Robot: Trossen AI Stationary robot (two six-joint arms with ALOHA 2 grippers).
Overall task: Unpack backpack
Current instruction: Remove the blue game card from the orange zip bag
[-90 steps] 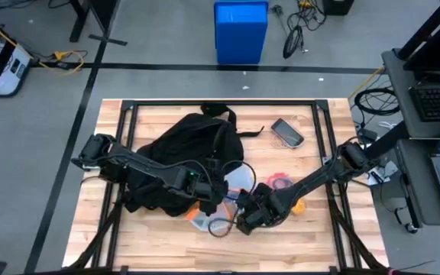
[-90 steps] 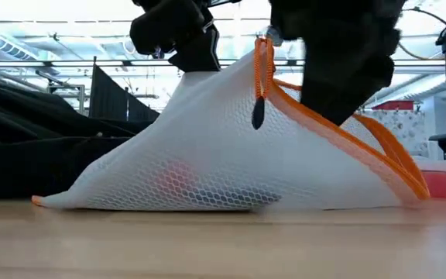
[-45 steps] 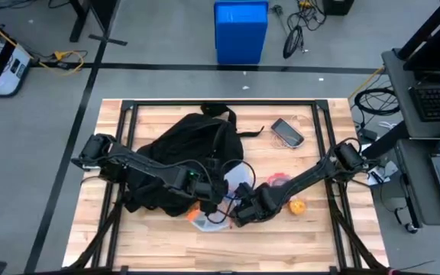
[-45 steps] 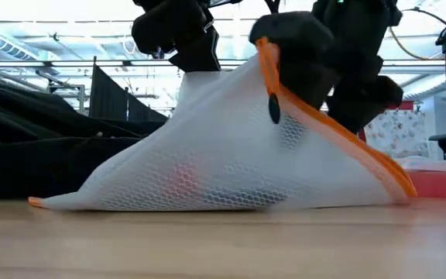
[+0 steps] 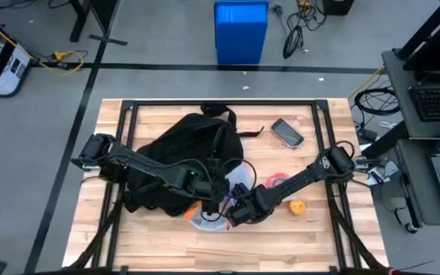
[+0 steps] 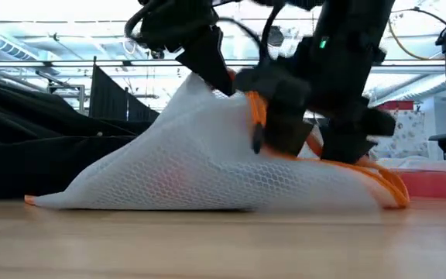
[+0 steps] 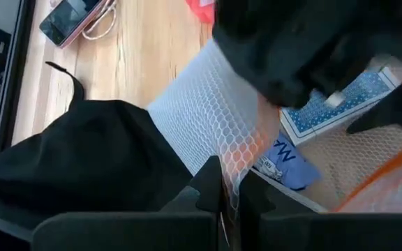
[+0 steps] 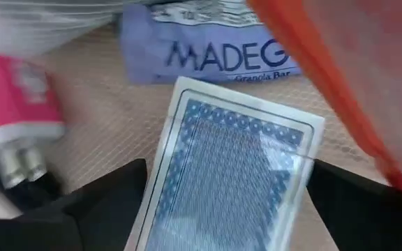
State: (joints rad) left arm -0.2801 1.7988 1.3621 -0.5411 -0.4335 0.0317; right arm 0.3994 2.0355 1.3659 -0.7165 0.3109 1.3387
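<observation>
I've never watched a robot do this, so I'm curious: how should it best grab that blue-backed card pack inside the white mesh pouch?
Probably by its two long edges. The card pack lies flat inside the mesh pouch, beside a granola bar. The right gripper already faces it through the orange-trimmed opening, one finger either side. The left gripper pinches the mesh, holding it up.

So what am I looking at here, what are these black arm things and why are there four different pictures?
Two robot arms work at a wooden table. One camera looks down from above, one sits at table height, and one rides on each wrist. A black backpack lies on the table, with a phone and a small orange thing nearby. The left gripper pinches a white mesh pouch with orange trim. The right gripper reaches into it, at a blue-backed card box beside a granola bar.
</observation>
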